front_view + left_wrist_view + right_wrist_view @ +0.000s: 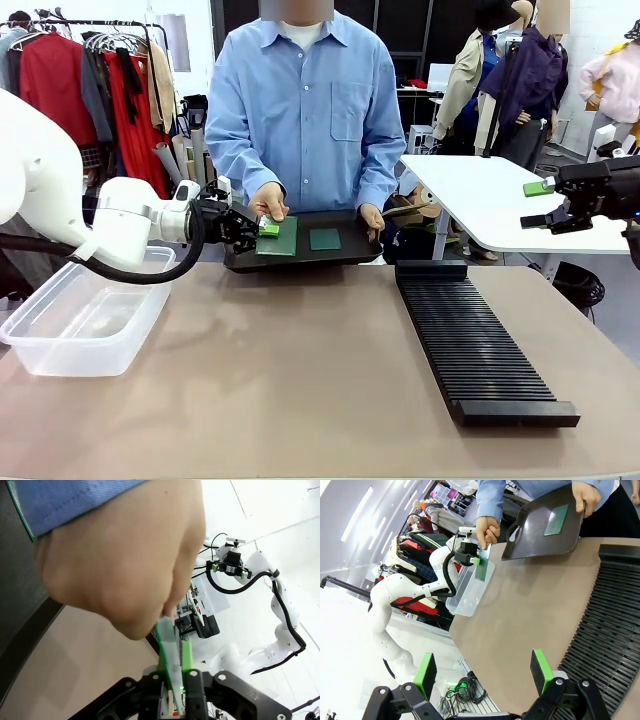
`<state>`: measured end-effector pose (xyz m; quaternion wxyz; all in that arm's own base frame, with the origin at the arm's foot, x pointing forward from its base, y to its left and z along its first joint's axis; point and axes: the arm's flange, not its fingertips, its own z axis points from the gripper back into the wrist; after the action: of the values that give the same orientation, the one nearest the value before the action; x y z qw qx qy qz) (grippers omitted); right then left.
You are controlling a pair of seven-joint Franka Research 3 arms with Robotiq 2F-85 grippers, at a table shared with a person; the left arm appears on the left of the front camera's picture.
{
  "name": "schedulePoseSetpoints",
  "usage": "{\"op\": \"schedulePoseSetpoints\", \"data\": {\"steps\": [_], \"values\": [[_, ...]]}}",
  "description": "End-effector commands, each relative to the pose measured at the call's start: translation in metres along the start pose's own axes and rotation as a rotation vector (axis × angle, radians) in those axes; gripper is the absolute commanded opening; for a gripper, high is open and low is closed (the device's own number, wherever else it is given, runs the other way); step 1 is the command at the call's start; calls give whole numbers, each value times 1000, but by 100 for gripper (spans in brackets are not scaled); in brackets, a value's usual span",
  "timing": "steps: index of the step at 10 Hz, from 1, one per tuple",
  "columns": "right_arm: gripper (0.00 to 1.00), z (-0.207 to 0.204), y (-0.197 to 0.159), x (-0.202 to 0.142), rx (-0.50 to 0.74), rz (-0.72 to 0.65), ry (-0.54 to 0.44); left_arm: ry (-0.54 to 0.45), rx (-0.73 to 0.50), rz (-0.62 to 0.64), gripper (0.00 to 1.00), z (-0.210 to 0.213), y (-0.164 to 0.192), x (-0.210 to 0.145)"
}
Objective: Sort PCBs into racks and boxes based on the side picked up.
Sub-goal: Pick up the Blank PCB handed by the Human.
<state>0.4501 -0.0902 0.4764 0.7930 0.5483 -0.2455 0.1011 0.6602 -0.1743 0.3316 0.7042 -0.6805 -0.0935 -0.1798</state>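
Observation:
A light green PCB (282, 238) stands on edge above the black tray (300, 260). The person's hand (268, 203) pinches its upper edge. My left gripper (264, 228) is shut on the board's near side. In the left wrist view the PCB (167, 660) runs edge-on between the green pads (186, 657), under the person's fist (120, 565). A smaller, darker PCB (325, 239) lies flat on the tray. My right gripper (536, 204) hangs open at the far right, its wide-apart pads (425, 673) holding nothing. The rack (480, 350) and box (85, 315) are on the table.
The person's other hand (372, 217) holds the tray's right edge. The long black rack (605, 630) lies right of centre and the clear box (470, 595) sits at the table's left edge. A white side table (480, 200) stands behind at the right.

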Motion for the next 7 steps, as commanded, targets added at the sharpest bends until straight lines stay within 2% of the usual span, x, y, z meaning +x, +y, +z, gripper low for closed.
{"op": "schedulePoseSetpoints", "data": {"steps": [1, 4, 5, 7], "values": [[100, 1, 1, 1, 8, 4, -2, -22, -21, 16, 0, -4, -1, 10], [100, 1, 1, 1, 8, 4, -2, -3, -52, 20, 0, -1, -2, 9], [100, 1, 1, 1, 8, 4, -2, 0, -3, 5, 0, -1, 1, 0], [100, 1, 1, 1, 8, 4, -2, 0, -3, 5, 0, -1, 1, 0]]}}
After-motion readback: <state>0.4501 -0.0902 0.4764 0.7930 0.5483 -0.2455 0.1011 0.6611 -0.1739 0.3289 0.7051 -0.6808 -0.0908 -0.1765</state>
